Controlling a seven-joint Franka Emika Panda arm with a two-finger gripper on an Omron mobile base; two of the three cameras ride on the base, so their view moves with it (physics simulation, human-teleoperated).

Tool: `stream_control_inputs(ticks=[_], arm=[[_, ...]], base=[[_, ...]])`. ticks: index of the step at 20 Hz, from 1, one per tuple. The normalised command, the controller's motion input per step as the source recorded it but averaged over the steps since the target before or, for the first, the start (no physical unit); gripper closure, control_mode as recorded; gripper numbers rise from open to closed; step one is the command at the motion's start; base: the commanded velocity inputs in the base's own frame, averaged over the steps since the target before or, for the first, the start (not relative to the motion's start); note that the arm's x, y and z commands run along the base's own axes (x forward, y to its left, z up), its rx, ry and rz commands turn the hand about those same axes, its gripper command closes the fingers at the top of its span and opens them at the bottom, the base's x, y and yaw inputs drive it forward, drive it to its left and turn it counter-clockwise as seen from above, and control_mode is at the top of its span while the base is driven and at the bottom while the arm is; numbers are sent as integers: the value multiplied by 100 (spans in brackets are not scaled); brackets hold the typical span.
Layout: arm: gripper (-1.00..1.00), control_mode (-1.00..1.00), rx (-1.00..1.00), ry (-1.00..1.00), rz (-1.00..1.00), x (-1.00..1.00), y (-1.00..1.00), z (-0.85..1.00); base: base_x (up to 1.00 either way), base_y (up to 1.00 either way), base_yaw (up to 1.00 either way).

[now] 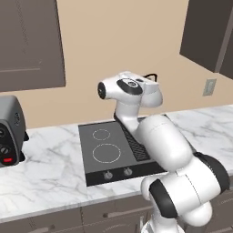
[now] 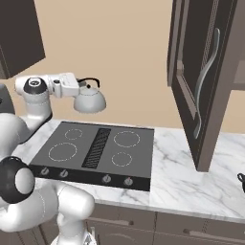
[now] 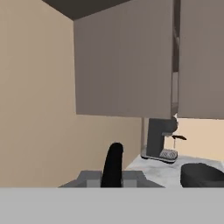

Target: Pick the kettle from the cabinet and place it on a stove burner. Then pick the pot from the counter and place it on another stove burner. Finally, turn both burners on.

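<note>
Silver-grey and squat, the kettle (image 2: 90, 100) hangs in the air by its thin black handle, the gripper (image 2: 80, 88) closed tight on that handle. It sits above the middle of the cooktop (image 2: 95, 148), clear of the glass and not yet set down. The cabinet (image 2: 206, 76) stands open off to the right, door swung out, so the pick looks done. Ahead: lower the kettle onto a burner, most likely the far left ring (image 2: 73, 134). The dark pot (image 3: 202, 175) waits on the marble counter (image 2: 191, 177) near the coffee machine (image 3: 159, 142), untouched. The front knobs (image 2: 106, 179) are unturned as far as can be judged.
</note>
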Motion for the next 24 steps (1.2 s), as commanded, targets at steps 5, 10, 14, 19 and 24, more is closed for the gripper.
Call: stream_control_inputs(ticks=[5,10,14,19,24], arm=[[100,-100,-1,-12,-13,24,-3,-24],[100,-100,0,-19,-13,4,-3,-25],[100,-100,0,-7,-12,9,-12,-13],[100,-100,0,0,-9,7,-25,0],[100,-100,0,1,-8,8,-25,-4]], base=[[0,0,0],[0,0,0],[0,0,0],[0,0,0],[0,0,0]])
